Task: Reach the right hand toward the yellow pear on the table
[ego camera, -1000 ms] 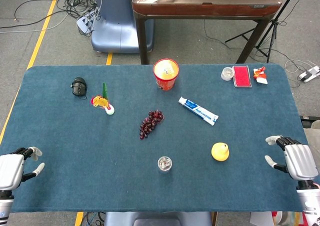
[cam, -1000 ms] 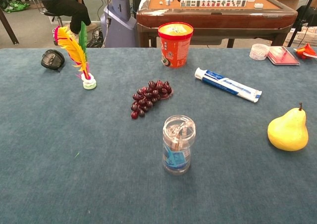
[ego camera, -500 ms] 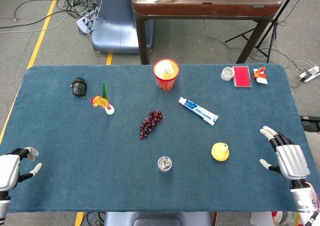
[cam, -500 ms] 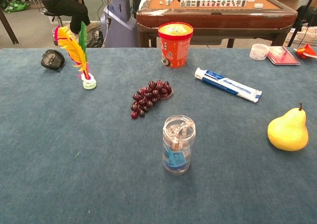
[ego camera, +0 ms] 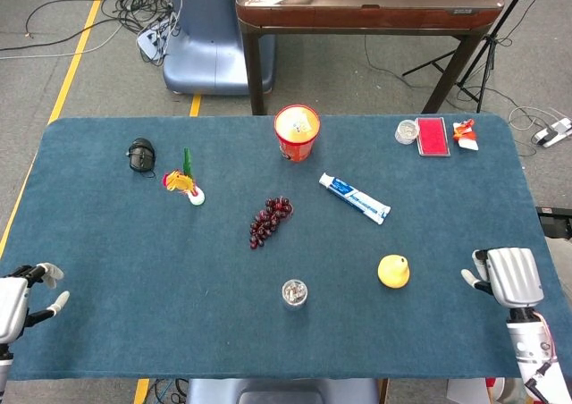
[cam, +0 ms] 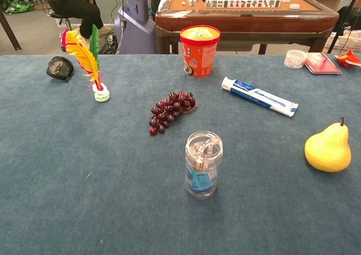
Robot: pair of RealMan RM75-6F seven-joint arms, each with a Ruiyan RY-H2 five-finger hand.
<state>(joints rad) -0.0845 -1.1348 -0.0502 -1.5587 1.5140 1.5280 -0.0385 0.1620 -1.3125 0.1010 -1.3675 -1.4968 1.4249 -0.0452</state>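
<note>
The yellow pear [ego camera: 393, 271] stands upright on the blue table cloth [ego camera: 134, 243], right of centre and toward the front; the chest view shows the pear [cam: 328, 149] at its right edge. My right hand [ego camera: 507, 277] hovers near the table's right edge, to the right of the pear and clearly apart from it. Only its back and a thumb sticking out toward the pear show, and it holds nothing. At the front left corner, my left hand [ego camera: 16, 297] is empty with its fingers apart. Neither hand appears in the chest view.
A small clear jar [ego camera: 294, 291] stands left of the pear. Dark grapes [ego camera: 270, 220] and a toothpaste tube [ego camera: 355, 198] lie mid-table. A red cup [ego camera: 297, 131], feather shuttlecock [ego camera: 183, 183], black mouse [ego camera: 140, 154] and red box [ego camera: 433, 136] sit further back.
My right hand has shifted a little left toward the pear and curled its fingers, so they no longer show. The left hand has drifted further toward the left edge.
</note>
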